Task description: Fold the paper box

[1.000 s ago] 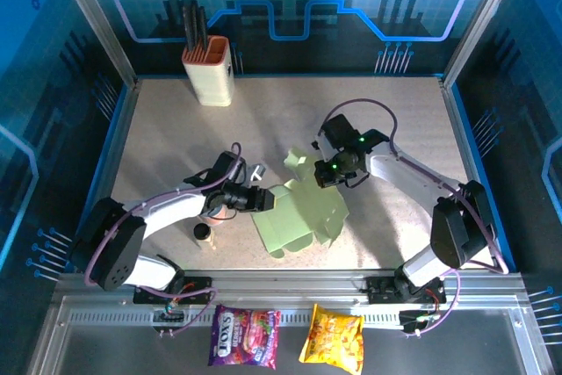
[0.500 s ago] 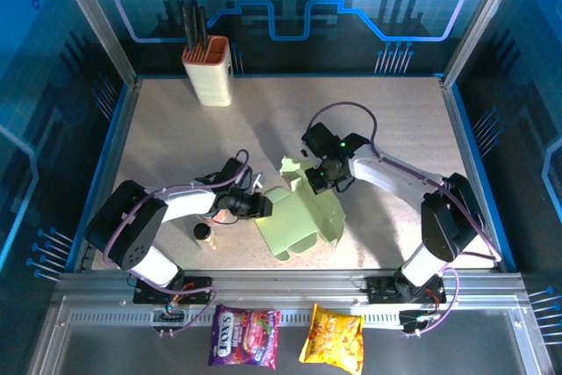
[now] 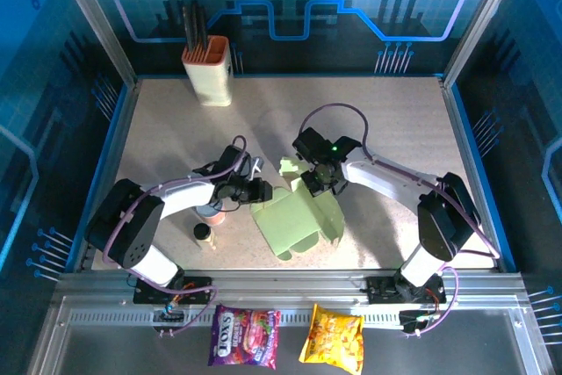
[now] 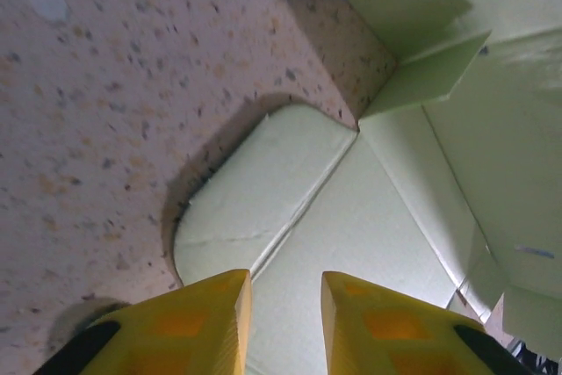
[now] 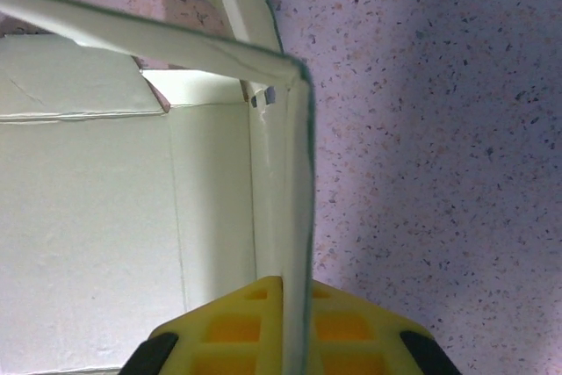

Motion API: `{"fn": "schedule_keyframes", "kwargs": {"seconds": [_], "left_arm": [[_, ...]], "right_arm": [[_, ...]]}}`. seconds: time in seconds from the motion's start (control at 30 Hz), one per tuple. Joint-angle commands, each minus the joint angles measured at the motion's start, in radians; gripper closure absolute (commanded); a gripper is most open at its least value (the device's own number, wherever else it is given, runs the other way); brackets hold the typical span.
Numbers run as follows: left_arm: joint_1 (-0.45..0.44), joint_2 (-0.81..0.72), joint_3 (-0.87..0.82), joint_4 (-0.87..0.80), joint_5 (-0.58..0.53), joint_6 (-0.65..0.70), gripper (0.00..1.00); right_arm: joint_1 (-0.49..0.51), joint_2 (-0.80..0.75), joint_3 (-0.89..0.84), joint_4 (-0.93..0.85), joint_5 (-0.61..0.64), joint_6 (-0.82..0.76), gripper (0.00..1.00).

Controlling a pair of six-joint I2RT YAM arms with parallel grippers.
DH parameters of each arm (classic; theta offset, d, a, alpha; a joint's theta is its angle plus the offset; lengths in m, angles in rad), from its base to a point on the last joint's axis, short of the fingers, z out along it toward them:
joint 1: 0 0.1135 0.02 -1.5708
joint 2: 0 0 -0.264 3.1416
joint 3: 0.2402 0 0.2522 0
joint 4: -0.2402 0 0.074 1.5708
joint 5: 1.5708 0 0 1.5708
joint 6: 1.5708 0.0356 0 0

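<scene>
One paper box [image 3: 294, 221], two pincers [image 3: 262, 192] [image 3: 310, 183]

Speckled beige table [image 3: 167, 129]; blue patterned walls [image 3: 351, 6]; aluminium frame [image 3: 290, 303].

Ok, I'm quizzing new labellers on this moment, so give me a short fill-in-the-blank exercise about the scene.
The box is pale ___.
The right gripper pinches a raised panel of it, while the left gripper has its jaws ___.
The holder stands in the far ___ corner of the table.
Missing words: green; open; left.
</scene>
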Motion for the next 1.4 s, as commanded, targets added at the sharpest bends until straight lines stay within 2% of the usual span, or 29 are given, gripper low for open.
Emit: {"fn": "schedule_keyframes", "kwargs": {"seconds": [0.0, 0.17, 0.33, 0.57, 0.8, 0.9, 1.03, 1.2, 1.37], "left_arm": [[0.018, -0.038, 0.027, 0.014, -0.022, 0.035, 0.68], [0.020, -0.087, 0.034, 0.094, -0.022, 0.121, 0.62], [0.016, -0.117, 0.002, 0.228, -0.025, 0.293, 0.55], [0.017, -0.053, -0.002, 0.356, -0.039, 0.432, 0.50], [0.016, 0.090, 0.038, 0.465, 0.022, 0.468, 0.48], [0.016, 0.132, 0.038, 0.530, 0.010, 0.469, 0.47], [0.019, 0.176, 0.068, 0.545, 0.002, 0.481, 0.46], [0.026, 0.229, 0.099, 0.583, 0.054, 0.496, 0.45], [0.033, 0.241, 0.078, 0.649, 0.116, 0.482, 0.55]], "right_arm": [[0.021, 0.032, 0.007, -0.072, 0.056, -0.006, 1.00], [0.026, 0.043, 0.010, -0.066, 0.067, -0.009, 1.00], [0.025, 0.050, 0.007, -0.056, 0.054, -0.006, 1.00], [0.026, 0.054, 0.018, -0.048, 0.039, -0.002, 1.00], [0.026, 0.058, 0.033, -0.050, 0.031, -0.004, 1.00], [0.025, 0.053, 0.035, -0.052, 0.028, -0.008, 1.00], [0.026, 0.052, 0.037, -0.055, 0.028, -0.007, 1.00], [0.026, 0.055, 0.035, -0.054, 0.027, -0.003, 1.00], [0.021, 0.050, 0.031, -0.055, 0.035, 0.001, 1.00]]}}
